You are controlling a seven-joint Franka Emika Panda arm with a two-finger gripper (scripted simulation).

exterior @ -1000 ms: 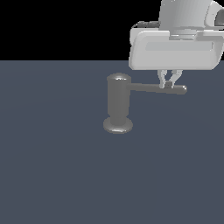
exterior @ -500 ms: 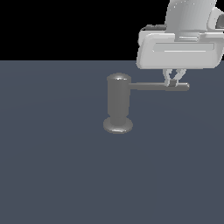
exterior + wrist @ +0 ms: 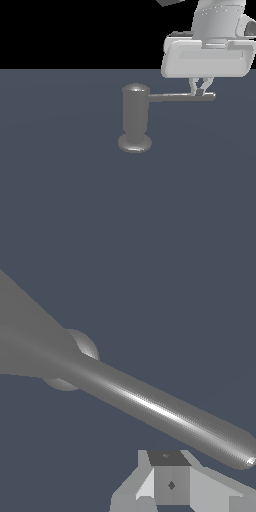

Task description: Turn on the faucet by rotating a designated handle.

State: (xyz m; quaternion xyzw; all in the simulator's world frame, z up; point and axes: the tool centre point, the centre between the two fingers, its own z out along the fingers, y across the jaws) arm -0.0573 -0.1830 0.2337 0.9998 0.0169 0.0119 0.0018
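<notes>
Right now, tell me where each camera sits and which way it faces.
Exterior view: off the arm, looking slightly down across the dark floor at the faucet, its handle pointing to the exterior view's right; the arm's pale hand and the gripper at the rod's outer end show.
Wrist view: on the wrist, looking down past the handle toward the faucet and its foot; only one finger shows, so I cannot tell how the jaws stand.
Shared: faucet, handle, gripper, floor.

my arm: pale grey, rounded shell
my hand block: wide, boxy, white-grey
my gripper: short light-grey fingers, dark pads w/ small mark
</notes>
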